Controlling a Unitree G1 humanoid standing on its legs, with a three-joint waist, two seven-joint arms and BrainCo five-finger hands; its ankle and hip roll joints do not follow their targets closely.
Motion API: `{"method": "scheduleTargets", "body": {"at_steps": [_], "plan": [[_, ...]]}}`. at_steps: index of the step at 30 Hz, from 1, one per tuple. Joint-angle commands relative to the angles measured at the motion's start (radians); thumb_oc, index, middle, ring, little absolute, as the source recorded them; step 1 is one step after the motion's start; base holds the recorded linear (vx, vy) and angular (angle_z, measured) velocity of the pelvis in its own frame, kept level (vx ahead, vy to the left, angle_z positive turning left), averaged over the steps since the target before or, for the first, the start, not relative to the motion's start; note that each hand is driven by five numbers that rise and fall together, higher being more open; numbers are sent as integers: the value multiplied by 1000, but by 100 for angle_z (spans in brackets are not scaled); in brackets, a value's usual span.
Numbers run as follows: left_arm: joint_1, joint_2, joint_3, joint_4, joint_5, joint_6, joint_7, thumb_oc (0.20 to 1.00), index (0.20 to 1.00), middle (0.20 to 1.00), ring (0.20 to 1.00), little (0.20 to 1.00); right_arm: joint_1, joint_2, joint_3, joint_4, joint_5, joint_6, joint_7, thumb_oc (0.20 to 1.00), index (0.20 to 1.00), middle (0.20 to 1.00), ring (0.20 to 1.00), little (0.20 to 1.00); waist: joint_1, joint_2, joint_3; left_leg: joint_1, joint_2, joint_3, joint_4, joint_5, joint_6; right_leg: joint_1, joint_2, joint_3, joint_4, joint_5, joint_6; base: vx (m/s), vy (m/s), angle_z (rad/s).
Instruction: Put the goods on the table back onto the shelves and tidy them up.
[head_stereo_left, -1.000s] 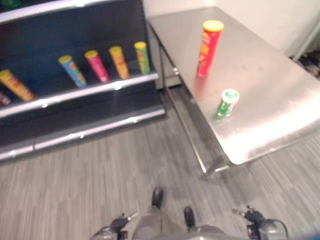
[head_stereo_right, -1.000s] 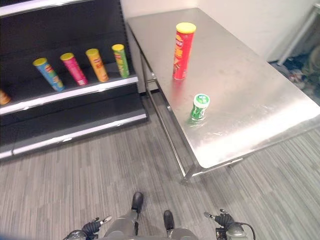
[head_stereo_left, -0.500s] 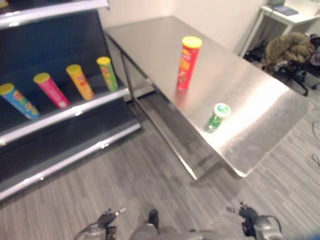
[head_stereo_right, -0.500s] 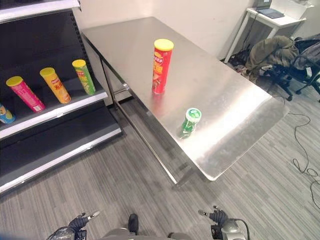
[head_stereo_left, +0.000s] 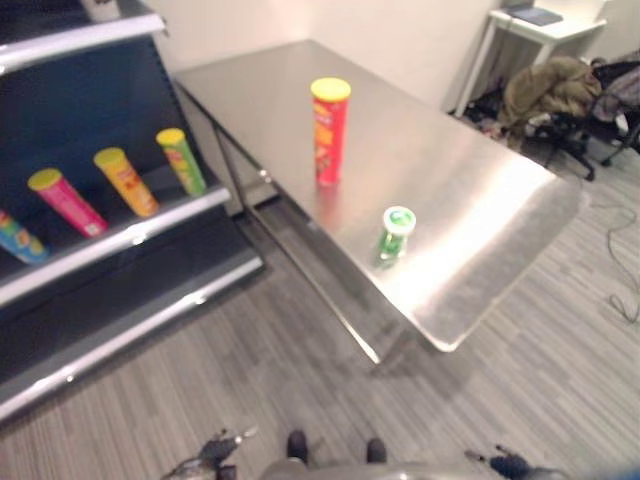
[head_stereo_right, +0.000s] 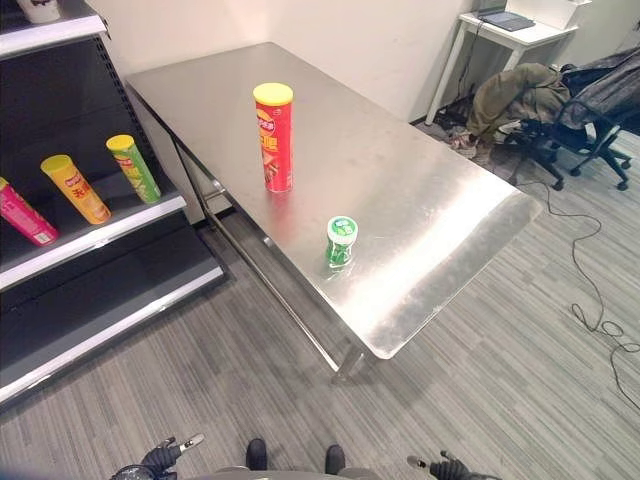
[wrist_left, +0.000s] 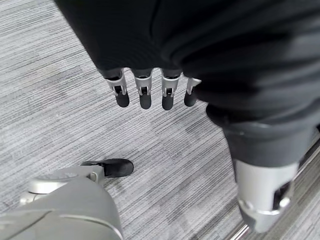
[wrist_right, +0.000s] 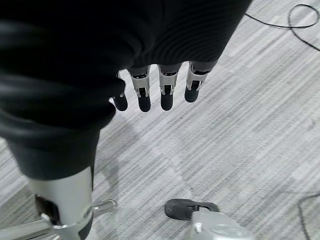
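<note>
A tall red can with a yellow lid (head_stereo_right: 273, 137) stands upright near the middle of the steel table (head_stereo_right: 430, 190). A short green can with a white lid (head_stereo_right: 341, 241) stands closer to the table's near edge. Both hands hang low over the grey floor, well short of the table. My left hand (wrist_left: 145, 95) has straight fingers and holds nothing; it also shows at the lower edge of the right eye view (head_stereo_right: 165, 458). My right hand (wrist_right: 150, 95) hangs the same way, empty, and shows at that view's lower edge too (head_stereo_right: 445, 466).
The dark shelf unit (head_stereo_right: 100, 235) stands left of the table, holding upright cans: green (head_stereo_right: 133, 168), orange (head_stereo_right: 76, 188), pink (head_stereo_right: 22, 212). An office chair with a coat (head_stereo_right: 530, 95), a white desk (head_stereo_right: 505, 25) and floor cables (head_stereo_right: 600, 320) lie right of the table.
The whole picture has shifted as the camera turned right, bringing the chair and desk further in. The cans have not moved on the table. Both hands stay low.
</note>
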Motion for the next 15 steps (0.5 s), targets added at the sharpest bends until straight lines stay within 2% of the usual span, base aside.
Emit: {"method": "scheduleTargets", "body": {"at_steps": [1,4,5,7,8,9,10,11,12,13,14,15], "plan": [[-52,-10,-16,28,3,-20,16,1000,1000,1000,1000,1000,-37,-39,-77,28,39,-5,-23,1000,1000,1000,1000,1000,4,22,-16,49,-25,-19,8,-97,-6,-87,-38,18,2,45,7,54,-71,5],[-40,-14,10,30,2,-22,19,1000,1000,1000,1000,1000,-22,-59,-178,-8,105,-8,-46,1000,1000,1000,1000,1000,-10,26,-35,60,-16,-5,8,-100,-4,-76,-37,13,2,49,12,41,-38,6],[-39,-14,9,30,2,-21,19,1000,1000,1000,1000,1000,-22,-59,-179,-8,105,-8,-46,1000,1000,1000,1000,1000,-9,26,-35,60,-16,-5,8,-100,-4,-75,-37,13,2,49,12,39,-13,1],[-20,-13,49,24,1,-20,19,1000,1000,1000,1000,1000,24,-86,-309,-125,150,-7,-62,1000,1000,1000,1000,1000,-23,28,-53,68,-13,1,8,-103,-3,-69,-37,12,2,53,16,57,-20,0],[-7,-18,78,22,6,-19,19,1000,1000,1000,1000,1000,84,-136,-400,-278,133,-7,-76,1000,1000,1000,1000,1000,-37,32,-64,72,-13,3,8,-105,-4,-66,-39,7,2,57,20,53,-20,1],[-7,-22,85,29,12,-19,19,1000,1000,1000,1000,1000,110,-191,-440,-372,111,-8,-89,1000,1000,1000,1000,1000,-47,34,-67,75,-13,4,8,-105,-5,-64,-39,6,2,59,22,0,0,0],[-7,-22,85,29,12,-19,19,1000,1000,1000,1000,1000,110,-191,-440,-372,111,-8,-89,1000,1000,1000,1000,1000,-47,34,-67,75,-13,4,8,-105,-5,-64,-39,6,2,59,22,0,0,0],[-13,-28,85,34,17,-19,20,1000,1000,1000,1000,1000,116,-229,-459,-428,95,-11,-102,1000,1000,1000,1000,1000,-55,37,-65,77,-12,5,8,-104,-6,-64,-39,3,2,59,24,-20,2,-4],[-22,-37,79,34,21,-19,19,1000,1000,1000,1000,1000,116,-296,-496,-565,68,-23,-122,1000,1000,1000,1000,1000,-65,40,-60,77,-11,6,8,-102,-7,-66,-40,0,2,60,25,0,0,0],[-22,-44,76,30,18,-20,19,1000,1000,1000,1000,1000,112,-330,-516,-644,54,-31,-128,1000,1000,1000,1000,1000,-68,42,-57,80,-10,5,8,-102,-7,-65,-40,-1,2,60,25,0,0,0],[-22,-44,76,30,18,-20,19,1000,1000,1000,1000,1000,112,-330,-516,-644,54,-31,-128,1000,1000,1000,1000,1000,-68,42,-57,80,-10,5,8,-102,-7,-64,-40,-1,2,60,25,0,0,0],[-19,-58,74,12,9,-21,17,1000,1000,1000,1000,1000,75,-382,-525,-741,49,-54,-139,1000,1000,1000,1000,1000,-67,44,-53,79,-9,6,8,-100,-7,-64,-40,-2,2,60,24,0,0,0]]}}
